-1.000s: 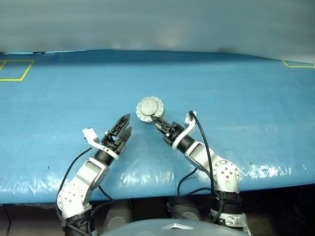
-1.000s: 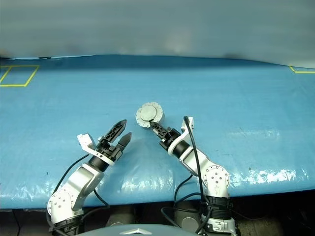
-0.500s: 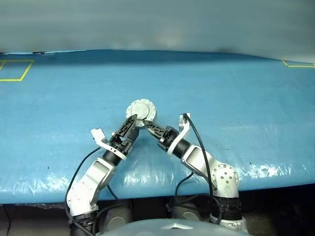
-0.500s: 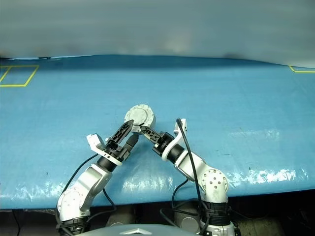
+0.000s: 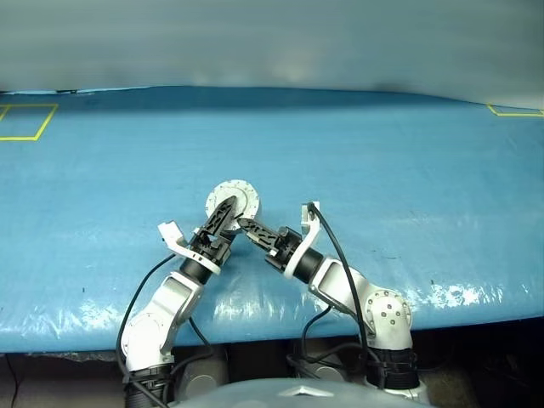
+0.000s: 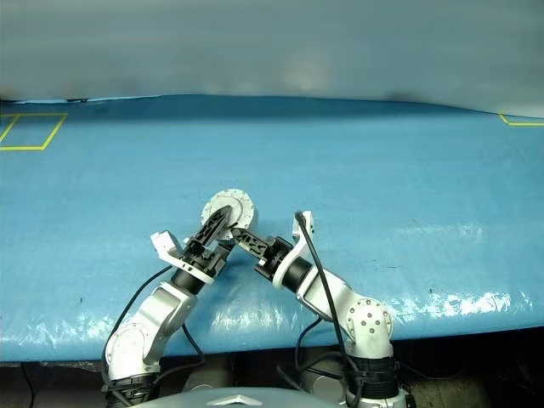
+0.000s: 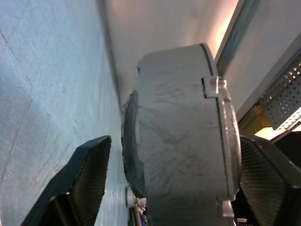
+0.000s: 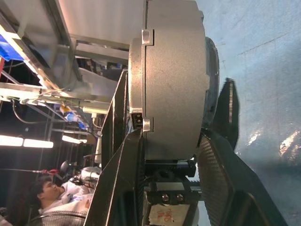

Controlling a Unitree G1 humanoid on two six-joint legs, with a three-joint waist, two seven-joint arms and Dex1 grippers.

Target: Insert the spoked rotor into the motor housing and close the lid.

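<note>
above the blue plastic-covered table, between the two arms, the short round grey metal motor housing is held up with its lid shut; the right gripper pinches its flat faces, while the left gripper straddles it, jaws spread and not yet touching. it looks heavy, rigid and smooth, so grip flat faces rather than the rim.

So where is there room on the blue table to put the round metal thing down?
Almost anywhere. The blue table is bare on its whole right side up to the yellow tape corner, and on the left up to the yellow tape square. It is crowded just at the middle front, where the left tool and right tool meet at the motor housing.
</note>
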